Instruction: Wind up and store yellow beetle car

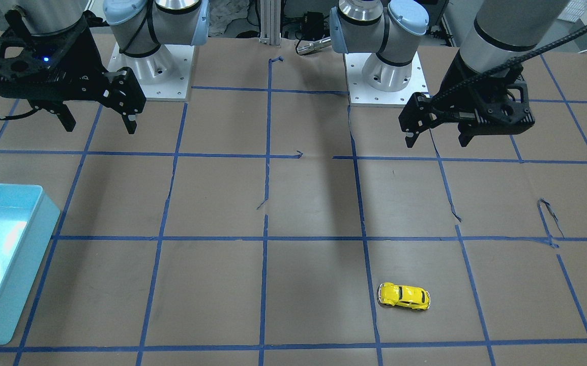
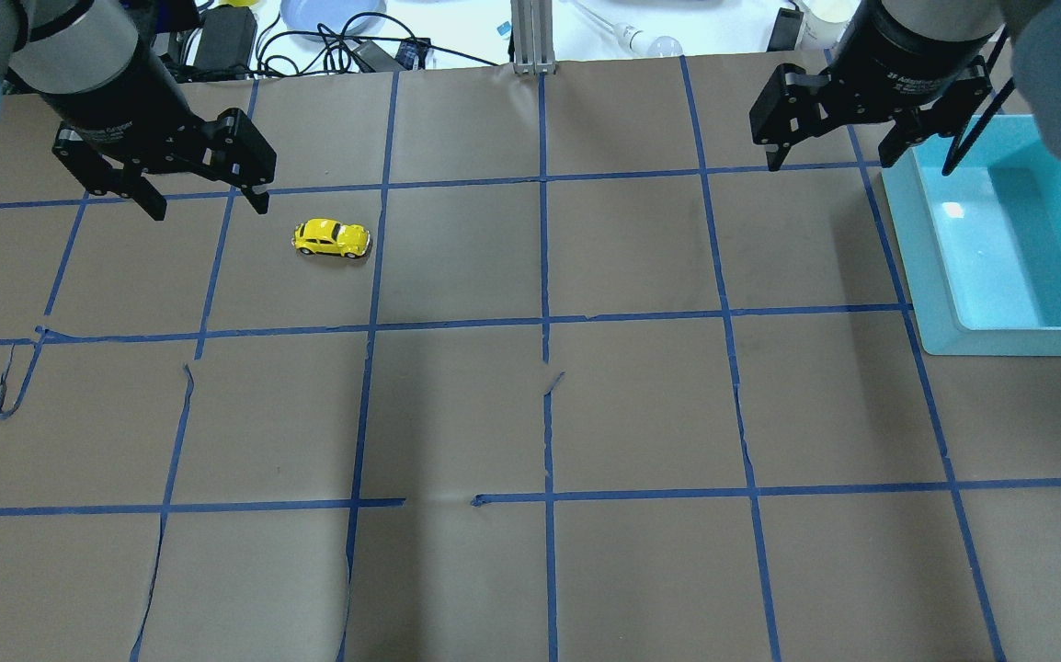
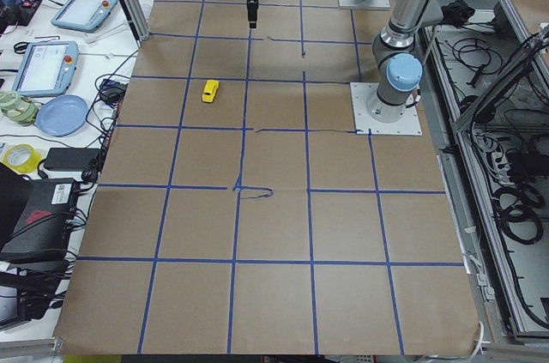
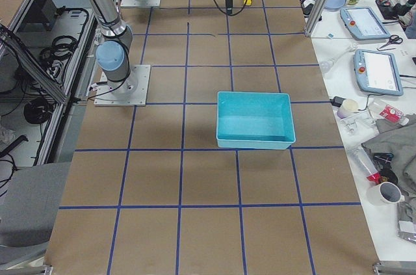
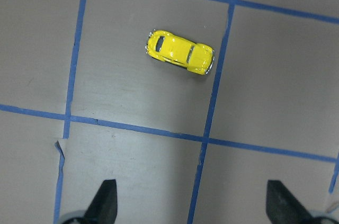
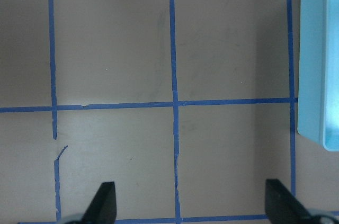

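The yellow beetle car [image 2: 332, 238] stands on its wheels on the brown paper, on the far left of the table. It also shows in the front view [image 1: 404, 296], the left side view [image 3: 210, 90] and the left wrist view [image 5: 180, 52]. My left gripper [image 2: 209, 208] is open and empty. It hangs above the table, just left of the car and apart from it, and shows in the front view [image 1: 436, 143] too. My right gripper [image 2: 832, 161] is open and empty, raised at the far right beside the bin.
A light blue bin [image 2: 917, 257] stands on the right side of the table, also in the front view [image 1: 44, 213] and the right wrist view [image 6: 312, 75]. Blue tape lines grid the paper. Clutter lies beyond the far edge.
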Robot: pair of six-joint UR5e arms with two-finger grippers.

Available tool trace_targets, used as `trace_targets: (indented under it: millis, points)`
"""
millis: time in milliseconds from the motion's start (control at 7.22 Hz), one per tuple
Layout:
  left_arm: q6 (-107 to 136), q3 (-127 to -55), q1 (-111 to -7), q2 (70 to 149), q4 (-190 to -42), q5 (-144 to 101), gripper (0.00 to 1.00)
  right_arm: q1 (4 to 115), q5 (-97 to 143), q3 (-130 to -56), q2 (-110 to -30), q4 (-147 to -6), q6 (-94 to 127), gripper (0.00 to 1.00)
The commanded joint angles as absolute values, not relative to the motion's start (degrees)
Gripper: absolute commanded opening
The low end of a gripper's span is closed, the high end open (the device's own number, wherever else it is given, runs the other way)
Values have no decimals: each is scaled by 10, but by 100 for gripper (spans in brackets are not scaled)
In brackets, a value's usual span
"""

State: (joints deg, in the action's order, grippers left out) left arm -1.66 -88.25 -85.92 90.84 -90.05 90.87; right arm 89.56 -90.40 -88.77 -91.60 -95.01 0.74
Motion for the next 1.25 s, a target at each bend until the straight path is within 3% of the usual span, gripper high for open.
trace_targets:
  millis: [0, 1108]
  points:
    - [-18, -890, -859, 904, -901, 910, 100, 896, -904, -888, -916, -950, 6, 100]
    - [-17, -891, -857, 904, -902, 914, 100, 896, -904, -888, -916, -950, -16, 100]
